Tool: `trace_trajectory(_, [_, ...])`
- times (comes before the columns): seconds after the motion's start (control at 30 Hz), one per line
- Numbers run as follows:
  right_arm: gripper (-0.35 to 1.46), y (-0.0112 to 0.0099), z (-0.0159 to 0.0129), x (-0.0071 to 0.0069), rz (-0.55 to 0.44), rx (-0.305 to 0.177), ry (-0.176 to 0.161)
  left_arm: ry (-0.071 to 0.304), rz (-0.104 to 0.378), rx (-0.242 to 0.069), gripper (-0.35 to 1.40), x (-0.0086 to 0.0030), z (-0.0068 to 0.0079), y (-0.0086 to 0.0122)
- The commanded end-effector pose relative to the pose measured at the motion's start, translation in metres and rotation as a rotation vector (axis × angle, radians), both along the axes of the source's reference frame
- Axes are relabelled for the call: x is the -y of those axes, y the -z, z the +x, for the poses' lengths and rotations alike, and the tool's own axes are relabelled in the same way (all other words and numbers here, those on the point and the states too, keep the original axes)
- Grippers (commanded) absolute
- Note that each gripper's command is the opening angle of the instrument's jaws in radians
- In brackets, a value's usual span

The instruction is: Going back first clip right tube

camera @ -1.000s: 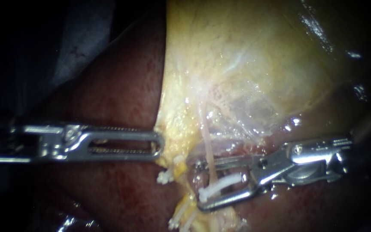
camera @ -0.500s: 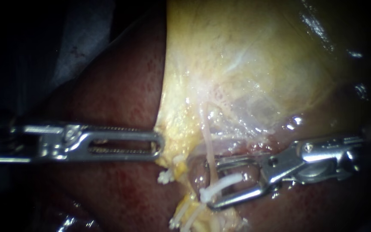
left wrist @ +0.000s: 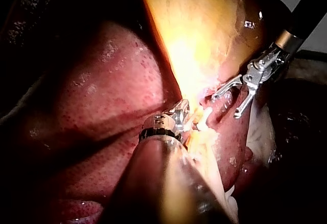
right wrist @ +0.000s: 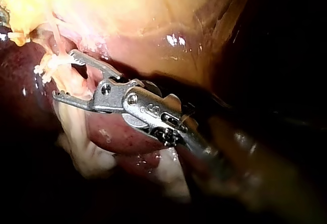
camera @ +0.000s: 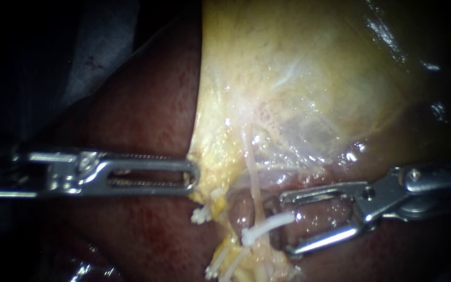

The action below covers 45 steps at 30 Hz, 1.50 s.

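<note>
The white clip [camera: 265,225] sits across the thin right tube [camera: 255,183], below the yellow gallbladder [camera: 288,78]. My right instrument [camera: 286,225] has its jaws wide apart, with the clip's end just at their mouth. My left instrument [camera: 192,177] bites the gallbladder's edge.

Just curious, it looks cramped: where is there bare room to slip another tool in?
Bare liver lies above the left instrument, whose jaws grip the gallbladder edge, and below its shaft. Crowded around the tube: white clip, the right instrument with open jaws.
</note>
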<state>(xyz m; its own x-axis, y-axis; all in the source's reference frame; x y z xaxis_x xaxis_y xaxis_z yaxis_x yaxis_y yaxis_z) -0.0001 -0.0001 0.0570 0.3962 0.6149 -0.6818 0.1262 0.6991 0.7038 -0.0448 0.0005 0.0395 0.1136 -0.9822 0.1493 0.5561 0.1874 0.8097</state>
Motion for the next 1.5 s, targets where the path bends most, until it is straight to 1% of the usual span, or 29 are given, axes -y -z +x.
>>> trace_trajectory(0.03, [0.53,0.0003,-0.0003,-0.0004,0.002,0.004,-0.009,0.000,0.000,0.000,-0.35,0.0000,0.0000,0.0000])
trace_trajectory(0.17, [0.53,0.0016,-0.0015,-0.0026,0.023,0.018,-0.034,0.000,0.000,0.000,-0.35,0.0000,0.0000,0.0000])
trace_trajectory(0.27, [0.55,0.0023,-0.0022,-0.0043,-0.007,0.017,-0.055,0.000,0.000,0.000,-0.35,0.0000,0.0000,0.0000])
trace_trajectory(0.3, [0.55,0.0026,-0.0023,-0.0050,-0.026,0.015,-0.063,0.000,0.000,0.000,-0.35,0.0000,0.0000,0.0000])
trace_trajectory(0.37, [0.58,0.0028,-0.0023,-0.0060,-0.048,0.014,-0.072,0.000,0.000,0.000,-0.35,0.0000,0.0000,0.0000])
trace_trajectory(0.4, [0.58,0.0029,-0.0023,-0.0065,-0.052,0.019,-0.081,0.000,0.000,0.000,-0.35,0.0000,-0.0001,0.0000])
trace_trajectory(0.5, [0.60,0.0030,-0.0021,-0.0073,-0.065,0.022,-0.099,0.000,0.000,0.000,-0.35,0.0000,-0.0001,0.0000])
trace_trajectory(0.63, [0.60,0.0032,-0.0021,-0.0077,-0.071,0.027,-0.110,0.000,0.000,0.000,-0.35,0.0000,-0.0001,0.0000])
trace_trajectory(0.83, [0.60,0.0033,-0.0017,-0.0078,-0.067,0.022,-0.119,-0.002,0.001,0.001,-0.35,0.0000,-0.0001,-0.0001])
trace_trajectory(1.1, [0.60,0.0033,-0.0018,-0.0078,-0.067,0.023,-0.120,-0.001,-0.001,0.000,-0.35,0.0003,-0.0004,-0.0003])
trace_trajectory(1.23, [0.60,0.0033,-0.0018,-0.0078,-0.068,0.023,-0.120,-0.006,-0.004,0.001,-0.35,0.0011,-0.0013,-0.0012])
trace_trajectory(1.37, [0.60,0.0033,-0.0018,-0.0078,-0.068,0.023,-0.120,-0.015,-0.003,0.006,-0.35,0.0019,-0.0026,-0.0022])
trace_trajectory(1.5, [0.60,0.0033,-0.0018,-0.0077,-0.068,0.023,-0.120,-0.017,-0.002,0.007,-0.35,0.0022,-0.0040,-0.0024])
